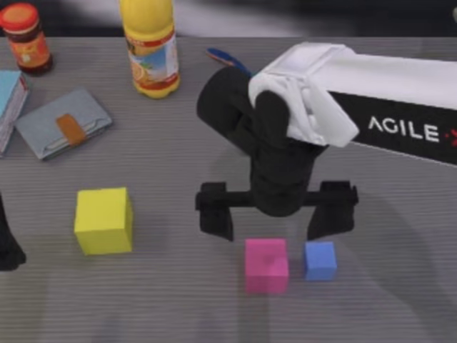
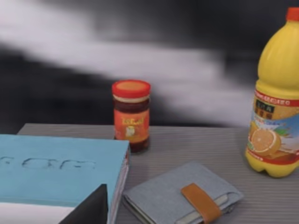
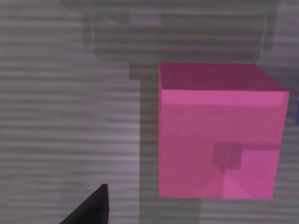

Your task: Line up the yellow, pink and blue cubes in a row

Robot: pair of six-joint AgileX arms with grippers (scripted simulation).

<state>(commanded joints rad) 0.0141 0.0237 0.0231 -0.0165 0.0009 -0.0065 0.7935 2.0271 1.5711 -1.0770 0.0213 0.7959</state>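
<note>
While the right arm reaches in from the top view's right edge, its right gripper (image 1: 277,223) hangs above the tabletop (image 1: 178,300) with jaws spread wide and holding nothing. Just in front of those jaws sits the pink cube (image 1: 266,265), and the blue cube (image 1: 320,260) stands just beside it on the right, a narrow gap between the 2. Both rest flat on the tabletop near the front edge. The yellow cube (image 1: 104,220), the largest of the 3, lies well apart on the left, a little farther back than the other 2.

From the right wrist view the pink cube (image 3: 218,133) fills much of the frame, with 1 dark fingertip (image 3: 91,207) showing at the lower edge, apart from the cube.

At the far left edge of the top view only a dark piece of the left gripper (image 1: 8,250) shows; I cannot tell how its jaws stand. The left wrist view looks across a blue book (image 2: 56,170), a grey wallet (image 2: 180,198) with a brown strap, a red-lidded jar (image 2: 131,115) and a juice bottle (image 2: 276,107).

Behind the right arm, a blue toothbrush (image 1: 227,58) peeks out beside the bottle (image 1: 149,44).
</note>
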